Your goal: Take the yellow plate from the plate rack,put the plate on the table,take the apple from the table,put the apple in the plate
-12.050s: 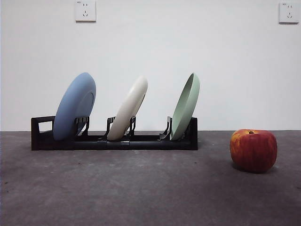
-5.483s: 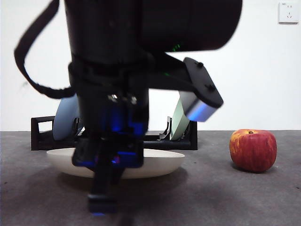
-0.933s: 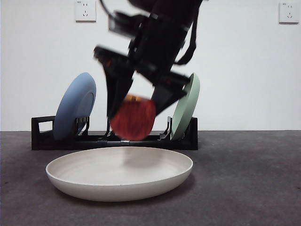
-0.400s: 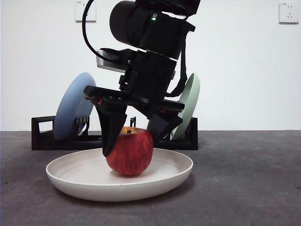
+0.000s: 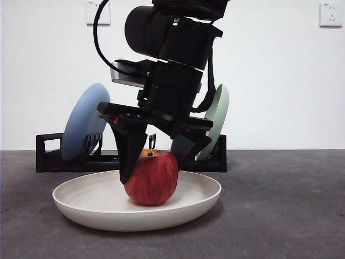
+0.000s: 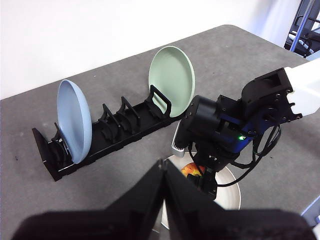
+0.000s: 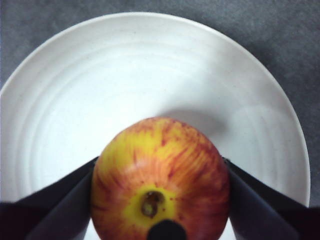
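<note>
The red and yellow apple [image 5: 152, 178] rests in the middle of the cream yellow plate [image 5: 200, 200], which lies flat on the grey table [image 5: 280, 216] in front of the black plate rack [image 5: 48, 159]. My right gripper [image 5: 151, 172] comes down from above, its two black jaws pressed against the apple's sides. The right wrist view shows the apple [image 7: 160, 180] from above, stem up, between the jaws of the right gripper [image 7: 160, 165], over the plate [image 7: 150, 65]. My left gripper [image 6: 163, 167] hangs high above the table, shut and empty.
A blue plate [image 5: 85, 121] and a pale green plate [image 5: 214, 118] lean in the rack behind the yellow plate. The rack's middle slots [image 6: 120, 117] hold nothing. Bare table lies to the right of the plate.
One second ago the apple hung in the right gripper above the plate. It has come down onto the plate and settled slightly lower and to the right in the last half second.
</note>
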